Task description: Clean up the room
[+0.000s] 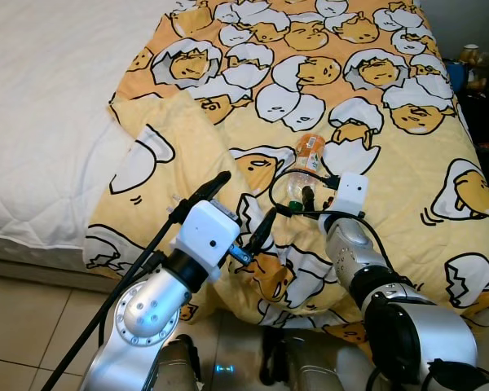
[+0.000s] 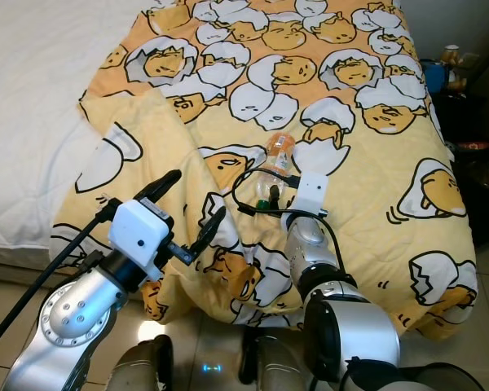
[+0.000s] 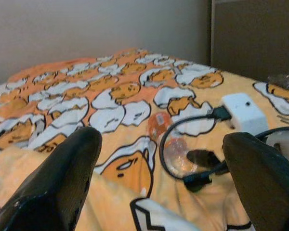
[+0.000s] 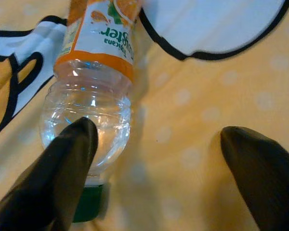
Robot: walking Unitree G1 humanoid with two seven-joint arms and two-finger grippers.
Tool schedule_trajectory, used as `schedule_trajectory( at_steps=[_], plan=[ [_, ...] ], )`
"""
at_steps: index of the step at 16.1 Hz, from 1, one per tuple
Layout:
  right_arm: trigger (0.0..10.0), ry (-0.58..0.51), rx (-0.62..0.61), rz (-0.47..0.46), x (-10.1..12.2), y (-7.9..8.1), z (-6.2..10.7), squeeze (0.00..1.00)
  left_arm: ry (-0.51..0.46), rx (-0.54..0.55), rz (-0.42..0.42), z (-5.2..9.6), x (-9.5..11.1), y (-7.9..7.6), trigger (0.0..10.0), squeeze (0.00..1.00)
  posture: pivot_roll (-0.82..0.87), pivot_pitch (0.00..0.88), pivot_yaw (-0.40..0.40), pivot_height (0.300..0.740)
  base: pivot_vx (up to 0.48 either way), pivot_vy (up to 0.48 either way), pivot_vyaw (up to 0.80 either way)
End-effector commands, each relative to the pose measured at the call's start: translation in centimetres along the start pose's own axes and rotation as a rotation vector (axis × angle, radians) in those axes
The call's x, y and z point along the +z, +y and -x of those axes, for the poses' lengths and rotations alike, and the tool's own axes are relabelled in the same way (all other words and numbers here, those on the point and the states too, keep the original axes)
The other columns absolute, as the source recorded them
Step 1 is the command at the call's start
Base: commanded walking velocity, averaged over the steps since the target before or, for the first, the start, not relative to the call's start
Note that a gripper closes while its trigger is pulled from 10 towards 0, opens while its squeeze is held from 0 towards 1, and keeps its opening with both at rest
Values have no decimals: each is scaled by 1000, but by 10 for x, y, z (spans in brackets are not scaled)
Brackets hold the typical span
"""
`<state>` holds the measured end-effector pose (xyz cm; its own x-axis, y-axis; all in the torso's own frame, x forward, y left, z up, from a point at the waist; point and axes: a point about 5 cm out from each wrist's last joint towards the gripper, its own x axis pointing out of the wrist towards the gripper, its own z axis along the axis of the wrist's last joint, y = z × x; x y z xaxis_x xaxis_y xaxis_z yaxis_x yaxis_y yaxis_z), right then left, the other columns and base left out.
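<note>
You see the empty juice bottle (image 4: 91, 101) lying flat on the bed's egg-print blanket (image 1: 407, 163), green cap toward the wide-open right gripper (image 4: 154, 178); left gripper (image 3: 159, 183) also open.

The bottle (image 4: 94, 91) is cut off above its label; cap partly behind a finger.

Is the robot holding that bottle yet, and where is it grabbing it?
Nothing is held yet. The right hand is open over the bottle, one finger by its cap end. The left hand is open too, hovering above the blanket.
</note>
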<state>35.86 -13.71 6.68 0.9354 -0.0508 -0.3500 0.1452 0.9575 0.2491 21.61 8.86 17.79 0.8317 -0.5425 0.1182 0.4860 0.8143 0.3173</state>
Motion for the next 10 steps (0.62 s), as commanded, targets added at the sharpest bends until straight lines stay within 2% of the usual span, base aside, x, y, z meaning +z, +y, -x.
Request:
schedule_trajectory(
  at_steps=[1,3,4,5,7,8,10],
  plan=[
    [0,86,2,-57,-16,1,2,0,14,-12,-5,2,0,-3,10000,0,323,287,-75,740,0,0,0],
    [0,112,21,-124,-17,6,2,0,26,-9,-14,2,-1,-2,10000,0,321,287,-74,740,0,0,0],
    [0,112,51,-94,-16,11,2,0,30,-11,-18,1,-1,-2,10000,0,311,278,-77,740,0,0,0],
    [0,108,92,-15,-15,18,2,0,33,-14,-22,0,-3,-3,10000,0,303,276,-77,740,0,0,0],
    [0,105,108,71,-15,19,2,0,32,-25,-22,-4,-6,-6,10000,0,282,256,-85,740,0,0,0],
    [0,100,110,183,-15,18,2,0,27,-36,-32,-7,-7,-7,10000,0,272,247,-88,740,0,0,0],
    [0,105,126,272,-19,20,3,0,33,-54,-58,-12,-12,-7,10000,0,276,234,-94,740,0,0,0]
  ],
)
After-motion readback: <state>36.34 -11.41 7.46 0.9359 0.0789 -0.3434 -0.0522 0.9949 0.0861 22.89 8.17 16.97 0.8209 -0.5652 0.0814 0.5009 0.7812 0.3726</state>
